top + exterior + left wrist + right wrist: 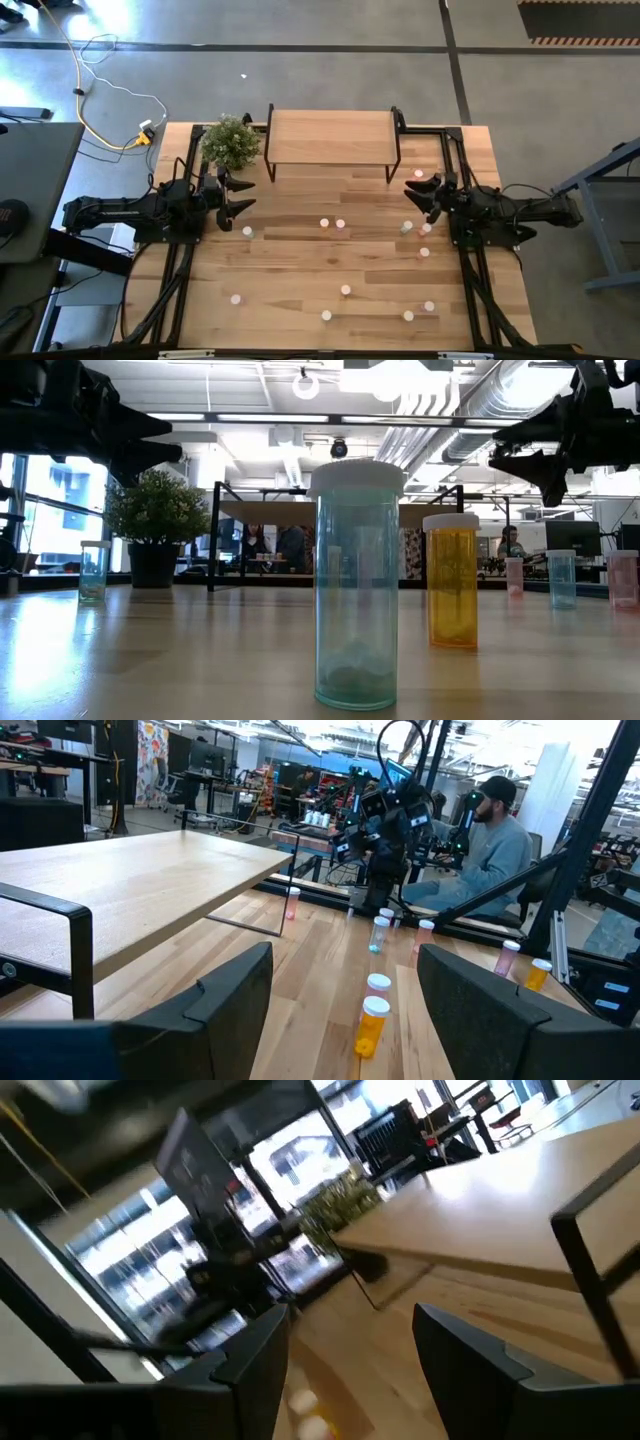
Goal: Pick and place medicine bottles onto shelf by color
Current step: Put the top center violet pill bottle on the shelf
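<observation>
Green bottle [356, 585] untouched; left gripper [237, 196], right gripper [418, 192] agape, empty.

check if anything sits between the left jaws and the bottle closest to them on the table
Nothing visible does. The left gripper hangs open above the table, and the nearest bottle stands just in front of it on bare wood. The potted plant sits off to the side by the shelf, out of that path.

Medicine bottles [303, 1402] blurred, edge-cropped

1 overhead, 1 tabletop-level, 2 wrist views toward shelf [331, 138]
</observation>
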